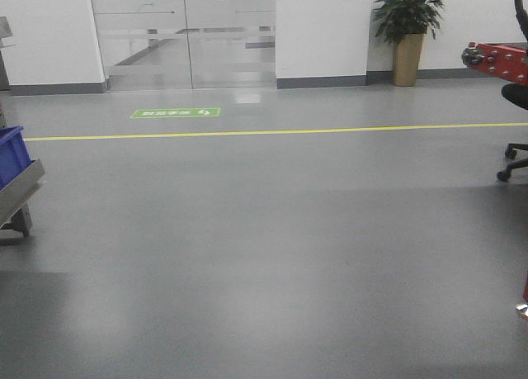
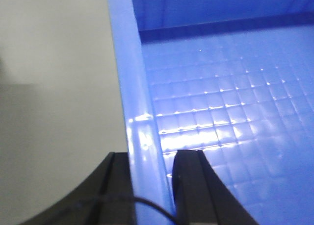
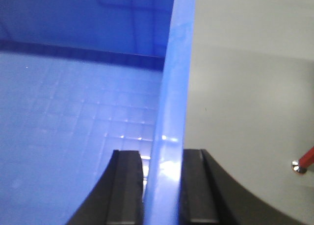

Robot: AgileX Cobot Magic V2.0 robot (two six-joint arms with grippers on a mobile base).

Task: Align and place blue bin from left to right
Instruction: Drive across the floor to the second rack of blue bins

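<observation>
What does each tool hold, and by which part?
The blue plastic bin with gridded floor: the left tool clamps its left side wall, the right tool its right side wall.

blue bin (image 1: 11, 153) cut off by left edge; chair (image 1: 516, 96) cropped at right; floor sign (image 1: 176, 112) text unreadable.

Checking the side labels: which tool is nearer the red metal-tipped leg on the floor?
Right. The right tool clamps the blue bin wall that faces the red leg; the left tool clamps the opposite wall.
</observation>
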